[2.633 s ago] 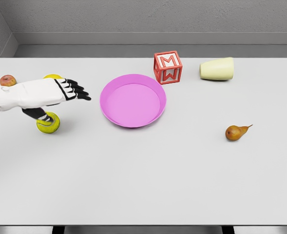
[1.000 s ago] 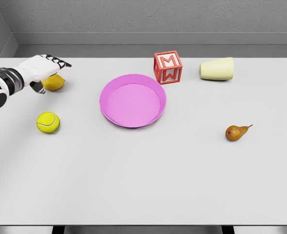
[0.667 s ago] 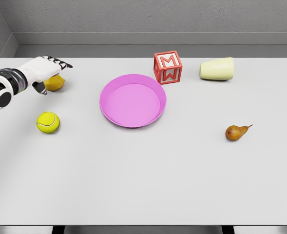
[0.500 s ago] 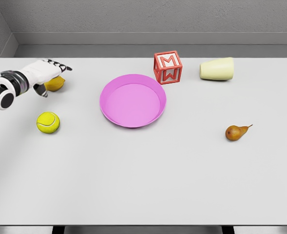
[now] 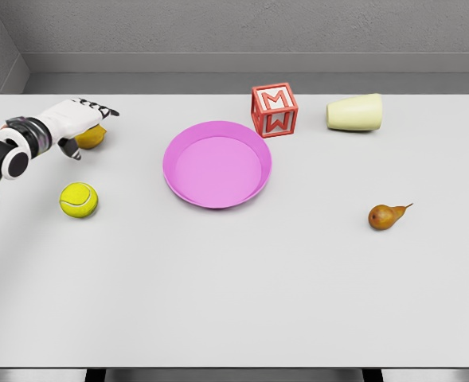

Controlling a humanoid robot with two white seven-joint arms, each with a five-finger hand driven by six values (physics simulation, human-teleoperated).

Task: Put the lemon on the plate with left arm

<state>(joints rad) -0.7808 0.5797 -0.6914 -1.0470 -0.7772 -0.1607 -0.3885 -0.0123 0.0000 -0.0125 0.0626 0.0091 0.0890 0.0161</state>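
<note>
The yellow lemon [image 5: 94, 138] lies on the white table at the far left, partly covered by my left hand [image 5: 87, 124]. The hand reaches in from the left edge and sits over the lemon's top. Its dark fingertips [image 5: 107, 111] stretch out past the fruit and the thumb hangs on the near side. The fingers are extended, not closed round the lemon. The pink plate [image 5: 173, 177] stands near the table's middle, to the right of the lemon, with nothing in it. My right arm is out of sight.
A tennis ball [image 5: 79, 199] lies in front of the lemon. A red letter block [image 5: 275, 110] and a cream cup on its side [image 5: 354, 112] sit behind and right of the plate. A pear [image 5: 387, 215] lies at the right.
My left hand left the spot above the tennis ball and moved back to the lemon. Over the last second it settled slightly lower over it. The lemon stays put.
</note>
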